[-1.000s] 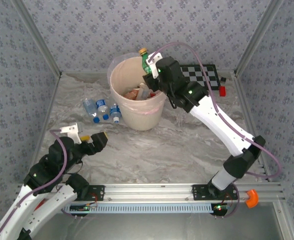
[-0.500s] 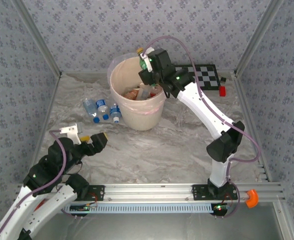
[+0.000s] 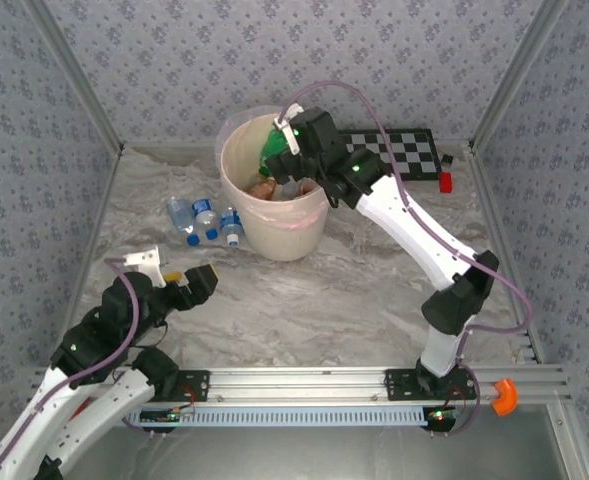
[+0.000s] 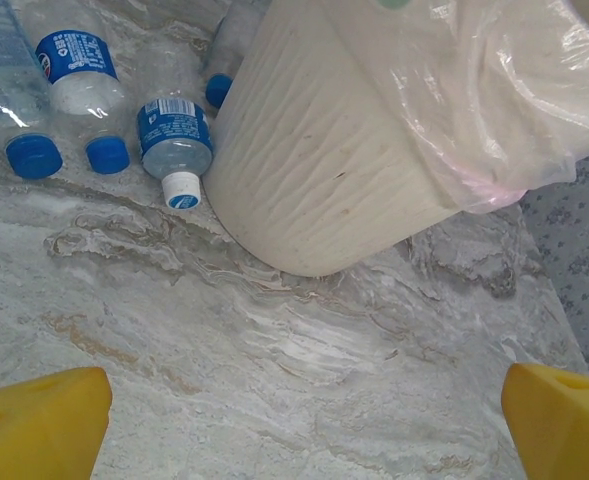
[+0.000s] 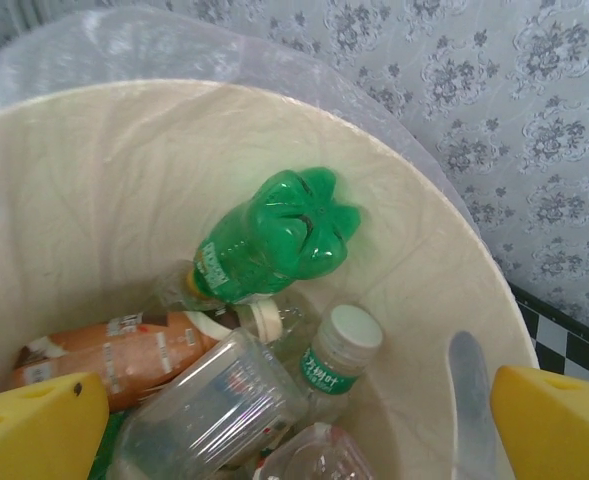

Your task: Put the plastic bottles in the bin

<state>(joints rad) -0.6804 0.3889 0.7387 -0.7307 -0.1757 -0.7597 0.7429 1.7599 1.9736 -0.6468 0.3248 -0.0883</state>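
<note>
My right gripper (image 5: 294, 425) hangs over the mouth of the bin (image 5: 94, 200) with its jaws spread wide, holding nothing. Directly under it, inside the bin, a green bottle (image 5: 274, 235) lies bottom-up on an orange-brown bottle (image 5: 104, 355) and some clear bottles (image 5: 214, 420), so that share of the job looks done. My left gripper (image 4: 299, 425) hovers well in front of the bin, also wide and empty. Just beside the bin's left side, on the table (image 4: 304, 330), a few blue-labelled bottles (image 4: 174, 140) lie unpicked. I judge these are what is left.
</note>
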